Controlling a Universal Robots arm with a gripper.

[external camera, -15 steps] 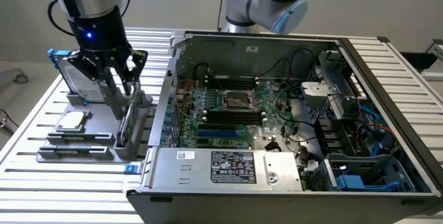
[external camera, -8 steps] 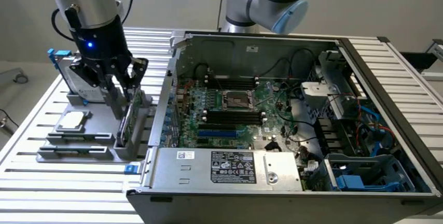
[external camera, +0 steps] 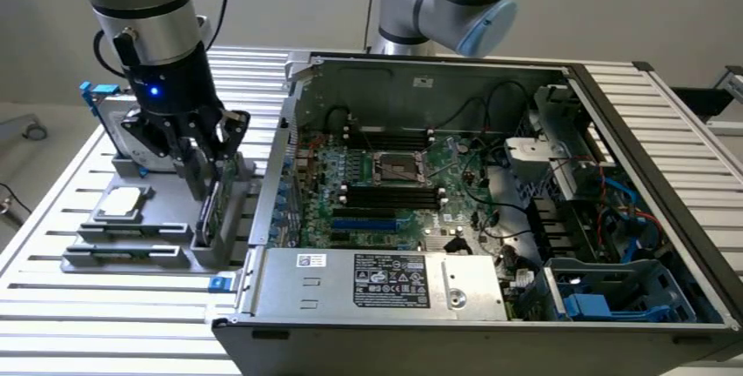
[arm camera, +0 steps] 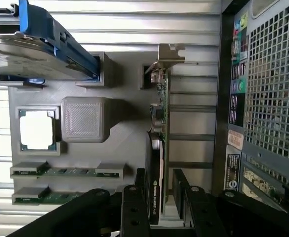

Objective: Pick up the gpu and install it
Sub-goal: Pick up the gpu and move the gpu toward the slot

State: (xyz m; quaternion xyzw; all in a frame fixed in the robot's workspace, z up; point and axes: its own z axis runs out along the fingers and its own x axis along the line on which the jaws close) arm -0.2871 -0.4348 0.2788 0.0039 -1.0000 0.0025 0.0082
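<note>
The gpu (arm camera: 160,126) stands on edge in a slot of the grey holder (arm camera: 83,118), its black shroud, green board and silver end bracket showing. My gripper (arm camera: 159,175) is open, with one black finger on each side of the card's end and a little room between. In the exterior view the gripper (external camera: 209,180) hangs straight down over the gpu (external camera: 230,206), just off the exterior view's left of the open computer case (external camera: 488,184).
The holder also carries a silver hard drive with a blue frame (arm camera: 41,39), a square silver chip (arm camera: 36,129) and two memory sticks (arm camera: 60,171). The case wall (arm camera: 272,98) stands close beside the card. A second arm (external camera: 453,2) stands behind the case.
</note>
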